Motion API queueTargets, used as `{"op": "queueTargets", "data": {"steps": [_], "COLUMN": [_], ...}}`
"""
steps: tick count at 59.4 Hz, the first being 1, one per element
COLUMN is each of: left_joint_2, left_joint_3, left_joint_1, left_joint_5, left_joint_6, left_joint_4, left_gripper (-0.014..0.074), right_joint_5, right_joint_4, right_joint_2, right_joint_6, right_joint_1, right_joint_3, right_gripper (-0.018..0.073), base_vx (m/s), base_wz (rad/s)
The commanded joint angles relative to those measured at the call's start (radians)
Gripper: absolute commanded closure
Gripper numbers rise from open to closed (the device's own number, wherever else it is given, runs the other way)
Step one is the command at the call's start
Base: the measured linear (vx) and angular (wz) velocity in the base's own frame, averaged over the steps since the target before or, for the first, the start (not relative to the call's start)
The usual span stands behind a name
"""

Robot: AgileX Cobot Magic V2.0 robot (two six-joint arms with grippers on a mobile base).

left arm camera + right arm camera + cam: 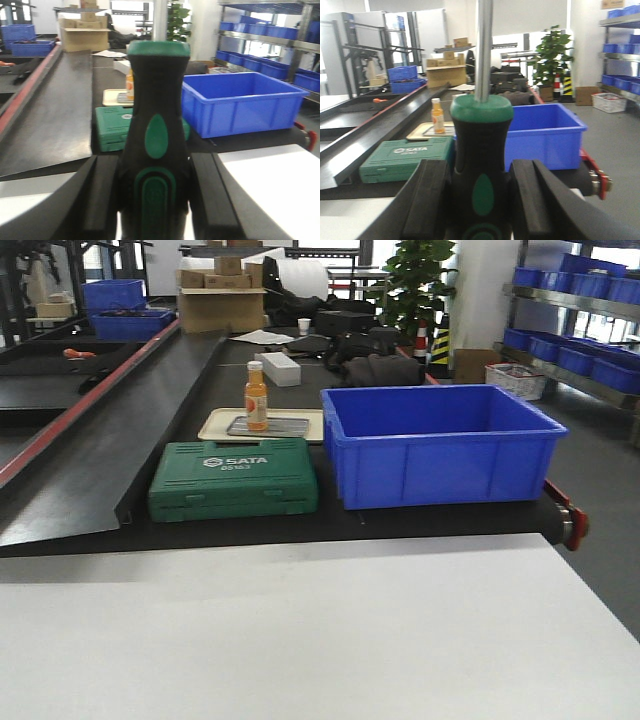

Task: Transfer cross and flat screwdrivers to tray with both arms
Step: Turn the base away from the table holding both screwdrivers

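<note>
Both arms have their hands full right now. In the left wrist view the left gripper (155,200) is clamped on the left screwdriver (157,135). Its two black fingers (102,195) press against either side of the lower handle, so the opening is only as wide as the grip. The handle is black with green patches and a green cap. It stands upright, and the metal shaft runs straight up out of the top of the picture.

It's the same on the other side. The right gripper (480,200) is closed around the right screwdriver (481,150), which also has a black and green handle and stands upright between the pads. Its shaft (483,50) goes up past the edge of the frame. Neither tip is in view, so I can't tell which one is the cross and which is the flat.

The front camera shows a white table (300,640) up close, with a black bench (150,420) behind it. On the bench a green tool case (233,478) sits just beside a big blue bin (440,445). Behind the case is a beige tray (215,425) carrying a small steel tray (285,426) and an orange bottle (256,395).
</note>
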Motion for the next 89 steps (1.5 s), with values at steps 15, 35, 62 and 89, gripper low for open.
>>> {"op": "queueTargets", "data": {"steps": [15, 35, 62, 89], "left_joint_2": [0.003, 0.003, 0.003, 0.003], "left_joint_3": [-0.027, -0.027, -0.027, -0.027], "left_joint_1": [-0.004, -0.004, -0.004, -0.004], "left_joint_5": [-0.095, -0.095, -0.095, -0.095], "left_joint_6": [0.0, 0.0, 0.0, 0.0], "left_joint_4": [-0.013, -0.013, -0.013, -0.013], "left_gripper": [0.0596, 0.0596, 0.0596, 0.0596], "right_joint_5": [-0.099, -0.098, -0.098, -0.098], "right_joint_4": [0.009, 0.009, 0.009, 0.009], "right_joint_2": [0.007, 0.007, 0.007, 0.007], "right_joint_6": [-0.002, -0.002, -0.002, -0.002], "right_joint_1": [-0.002, -0.002, -0.002, -0.002], "right_joint_3": [-0.029, -0.029, -0.029, -0.029], "right_gripper": [0.0567, 0.0567, 0.0567, 0.0567], "base_vx": [-0.17, -0.17, -0.13, -0.07], "base_wz": [-0.46, -0.48, -0.5, -0.51]}}
